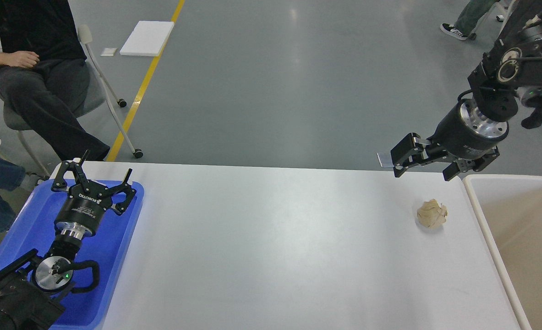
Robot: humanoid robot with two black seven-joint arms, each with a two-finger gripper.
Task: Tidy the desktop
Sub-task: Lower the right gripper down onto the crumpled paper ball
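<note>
Grey concrete floor with a yellow line (147, 78) lies beyond a wide white counter (271, 247), the desktop of the task, which fills the lower half of the head view from its far edge to the near frame edge. A crumpled beige paper ball (432, 214) rests on the counter near its far right corner, just beside the right edge. A beige-white bin (479, 215) with a thick rim stands against that right edge, open at the top. A blue tray (124, 238) lies on the counter's left end, reaching to the far left corner.

The left claw (97, 176) hangs over the far part of the tray, fingers (126, 176) spread wide and released, grasping nothing. The right claw (424, 162) hovers above the far edge of the counter near the right corner, well above the paper ball and apart from it; its fingers (401, 158) stand apart, released and empty.

Beyond the counter's far left corner a seated person (37, 78) in dark clothes occupies a wheeled chair (108, 91). A white flat board (147, 38) lies on the floor beside the yellow line.
</note>
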